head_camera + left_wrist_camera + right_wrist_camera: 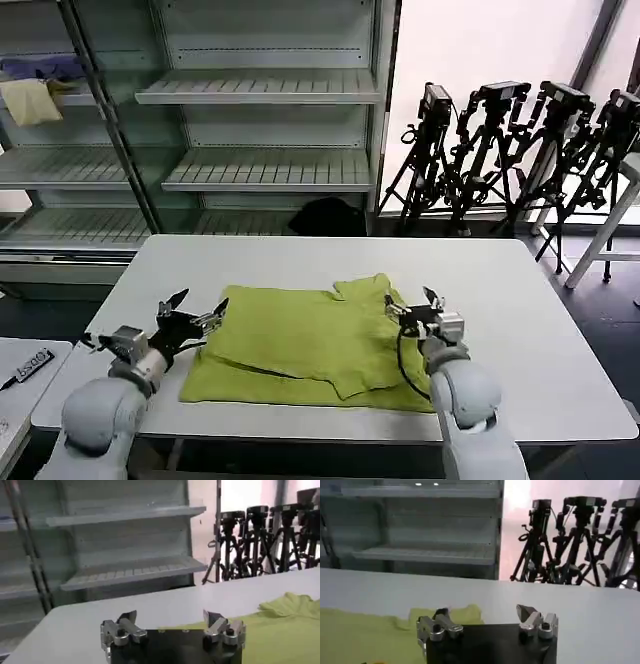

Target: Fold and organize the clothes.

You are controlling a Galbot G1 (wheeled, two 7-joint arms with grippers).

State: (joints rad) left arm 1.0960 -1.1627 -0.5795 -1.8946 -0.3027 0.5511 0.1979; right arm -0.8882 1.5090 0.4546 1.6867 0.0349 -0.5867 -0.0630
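Both pincers, left and right, are hovering released at the half-folded T-shirt's side edges on the worktop, seemingly preparing another fold.

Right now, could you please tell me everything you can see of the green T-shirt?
The T-shirt is lime yellow-green, soft cotton-looking, lying flat and partly folded on the white table, one sleeve sticking up at its far right corner. The open left hand sits at its left edge, the open right hand over its right edge.

lime-green T-shirt, white table
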